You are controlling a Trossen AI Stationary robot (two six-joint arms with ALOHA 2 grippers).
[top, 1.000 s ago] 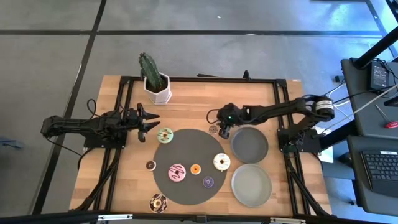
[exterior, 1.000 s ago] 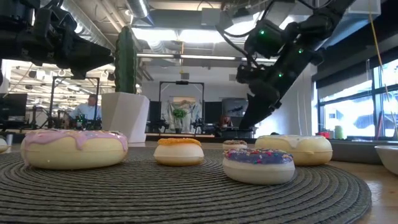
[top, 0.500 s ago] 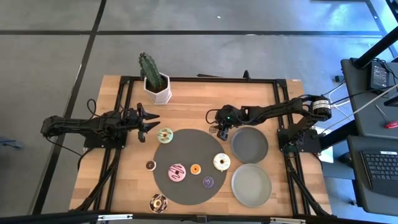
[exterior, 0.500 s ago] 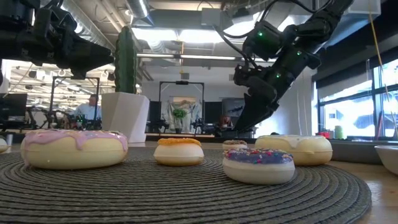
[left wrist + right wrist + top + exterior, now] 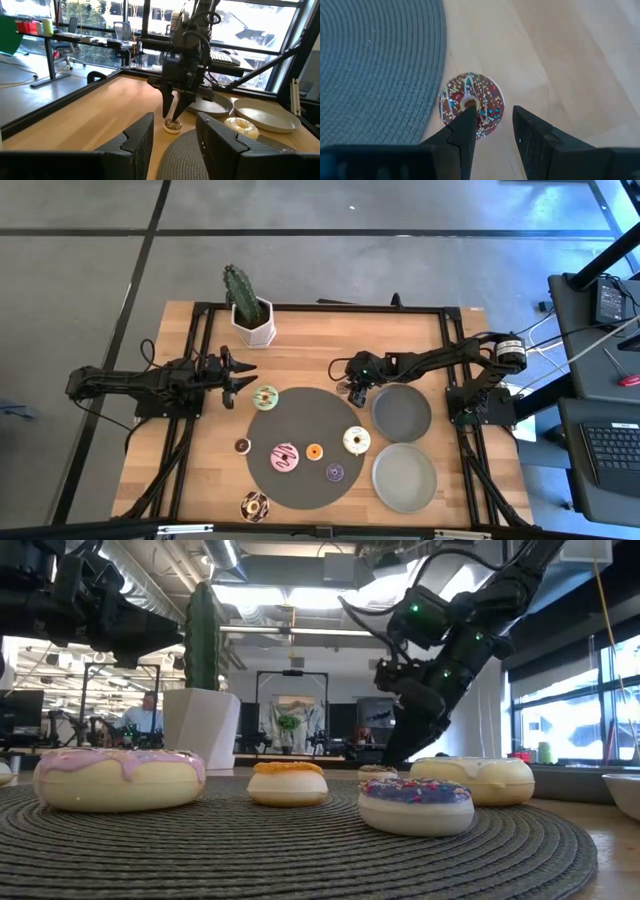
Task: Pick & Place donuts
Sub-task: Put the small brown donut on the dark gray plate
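A brown mini donut (image 5: 471,105) with sprinkles lies flat on the bare wood just off the dark mat's (image 5: 300,415) far right rim. My right gripper (image 5: 492,117) stands open over it, slanting down. One fingertip (image 5: 466,116) is over the donut's hole and the other (image 5: 520,117) is past its outer rim. On the mat lie a pink donut (image 5: 286,457), an orange mini one (image 5: 314,451), a cream one (image 5: 356,441) and a purple mini one (image 5: 335,472). My left gripper (image 5: 243,375) waits open and level at the table's left, near a green-iced donut (image 5: 265,397). My right gripper comes at the brown mini donut from above and from the table's right, fingers slanting down. Its fingertips (image 5: 167,115) stand right at the donut's top (image 5: 173,126). I cannot tell whether they touch it. The donut lies flat on the table.
Two round grey plates (image 5: 401,412) (image 5: 404,477) sit on the right, the nearer one just to the right and in front of my right gripper. A cactus in a white pot (image 5: 248,310) stands at the far edge. A brown mini donut (image 5: 242,445) and a chocolate-sprinkled donut (image 5: 253,505) lie left of and in front of the mat.
My right gripper has sunk toward the brown mini donut and shifted slightly toward the table's left, its fingers still apart. The donut has stayed where it was.
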